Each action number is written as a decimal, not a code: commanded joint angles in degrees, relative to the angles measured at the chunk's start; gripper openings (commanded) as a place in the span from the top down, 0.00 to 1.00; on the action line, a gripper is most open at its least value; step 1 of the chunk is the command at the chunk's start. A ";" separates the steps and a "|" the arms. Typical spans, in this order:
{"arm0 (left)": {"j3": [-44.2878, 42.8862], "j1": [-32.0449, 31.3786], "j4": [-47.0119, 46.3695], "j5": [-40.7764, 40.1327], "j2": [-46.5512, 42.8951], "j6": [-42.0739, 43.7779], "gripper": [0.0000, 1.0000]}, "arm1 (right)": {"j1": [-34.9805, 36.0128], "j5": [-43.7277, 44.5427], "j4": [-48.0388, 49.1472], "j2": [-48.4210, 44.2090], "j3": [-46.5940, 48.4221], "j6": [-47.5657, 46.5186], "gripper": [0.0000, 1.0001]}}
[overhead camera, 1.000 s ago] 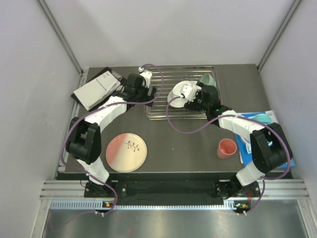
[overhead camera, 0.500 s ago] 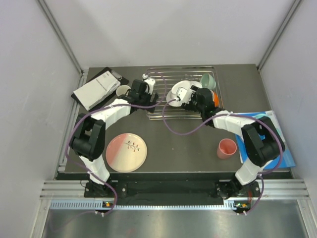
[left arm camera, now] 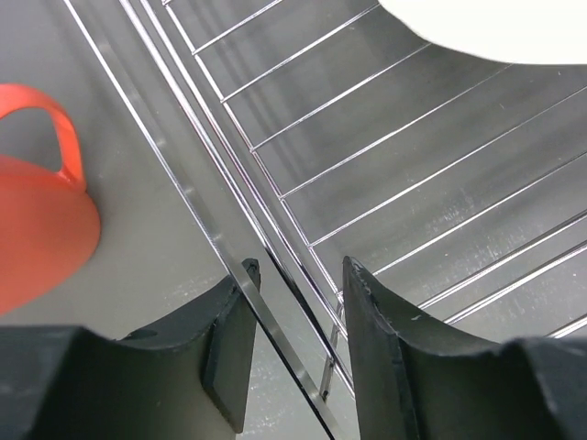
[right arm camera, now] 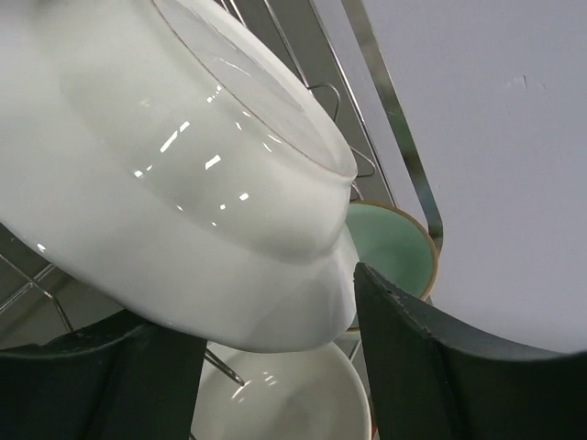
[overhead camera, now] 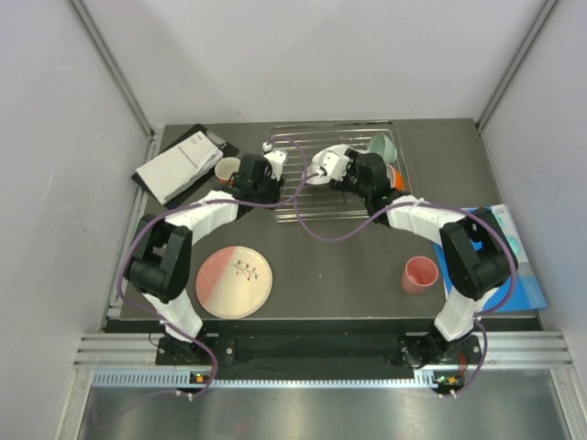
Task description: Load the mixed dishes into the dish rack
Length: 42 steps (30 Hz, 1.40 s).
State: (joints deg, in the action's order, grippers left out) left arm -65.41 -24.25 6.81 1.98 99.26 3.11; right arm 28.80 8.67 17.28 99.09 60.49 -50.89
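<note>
Right pincer (right arm camera: 261, 307) is closing on the white bowl (right arm camera: 183, 165), tilted in the dish rack (overhead camera: 286, 211) at the table's far edge, beside the mint green bowl (right arm camera: 390, 247). My left pincer (left arm camera: 298, 275) stands half-spread astride the rack's left rim wire; I cannot tell whether it grips. The orange mug (left arm camera: 37, 220) sits just outside that rim.
</note>
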 commanded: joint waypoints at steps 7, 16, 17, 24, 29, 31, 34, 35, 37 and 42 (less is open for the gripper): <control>3.18 -0.45 3.65 4.96 -2.06 4.18 0.58 | 0.47 -0.58 -1.28 3.83 9.29 1.59 0.85; 5.03 -0.45 5.50 5.58 -4.69 6.47 0.60 | 0.47 -1.19 -4.79 5.33 12.72 2.29 1.00; 5.03 -0.45 5.76 5.49 -4.78 6.55 0.60 | 0.47 -1.20 -4.97 5.41 12.38 2.64 1.00; 5.29 -0.36 6.46 4.26 -5.40 6.82 0.59 | 0.38 -0.67 -6.55 1.55 10.96 1.68 1.00; 5.46 -0.36 7.25 2.95 -5.83 6.64 0.59 | 0.03 -1.20 -9.19 -4.95 10.97 0.10 1.00; 5.29 -0.36 7.69 2.42 -6.27 6.73 0.59 | -0.23 -1.46 -10.42 -6.97 11.05 -0.26 1.00; 5.47 -0.27 7.87 1.89 -6.89 6.73 0.58 | -0.85 -1.81 -10.77 -9.25 10.70 -0.35 1.00; 5.29 -0.18 8.04 1.72 -6.98 6.73 0.58 | -0.93 -1.98 -11.04 -9.79 10.79 0.00 1.00; 5.11 -0.10 8.39 1.28 -6.89 6.55 0.58 | -1.28 -2.07 -11.82 -10.75 10.62 0.27 1.00; 4.85 0.34 8.75 1.19 -7.07 6.03 0.58 | -2.95 -0.67 -8.85 -13.04 7.02 -0.26 1.00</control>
State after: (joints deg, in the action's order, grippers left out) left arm -61.41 -24.47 11.07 3.42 94.35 8.71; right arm 28.36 5.78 -1.37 92.38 68.47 -51.27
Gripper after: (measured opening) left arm 0.425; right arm 0.035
